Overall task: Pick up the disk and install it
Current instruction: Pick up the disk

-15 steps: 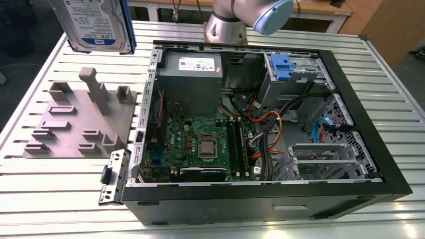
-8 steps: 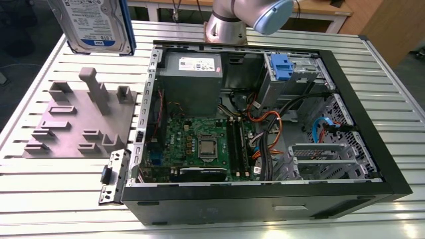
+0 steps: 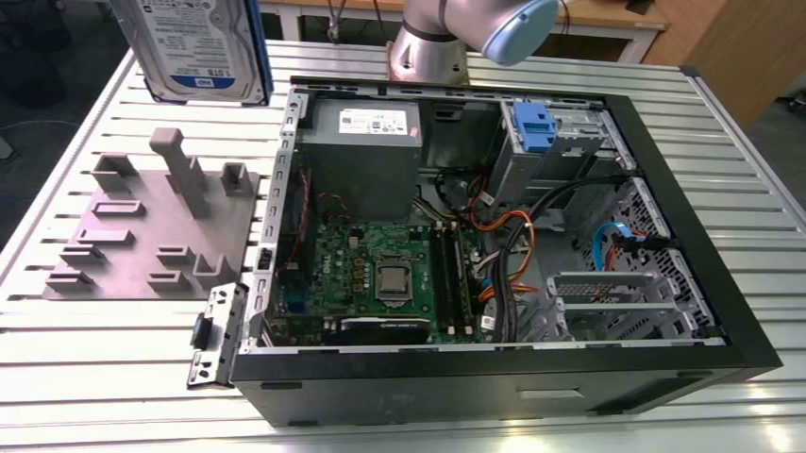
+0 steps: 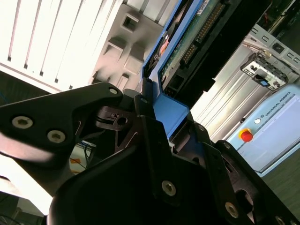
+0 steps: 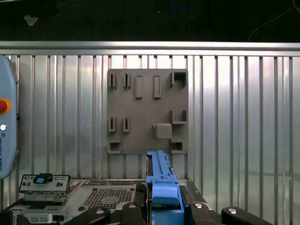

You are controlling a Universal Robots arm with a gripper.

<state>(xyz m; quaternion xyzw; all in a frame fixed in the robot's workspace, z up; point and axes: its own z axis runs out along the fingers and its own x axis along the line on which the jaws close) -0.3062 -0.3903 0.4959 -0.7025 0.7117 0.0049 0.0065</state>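
Above the slatted bench [image 3: 75, 377], over the grey holder plate [image 3: 126, 226] and beside the open computer case [image 3: 504, 387], the disk [image 3: 202, 47] hangs on edge. The gripper [image 5: 163, 208] has its jaws clenched on the disk's blue bracket [image 5: 159, 168].

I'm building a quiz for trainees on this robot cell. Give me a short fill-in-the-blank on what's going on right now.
1. The gripper is shut on the disk by its ___ bracket.
2. In the exterior view the disk is held up on that view's ___ of the open computer case.
3. The fixture plate on the table is ___ in colour.
Missing: blue; left; grey.
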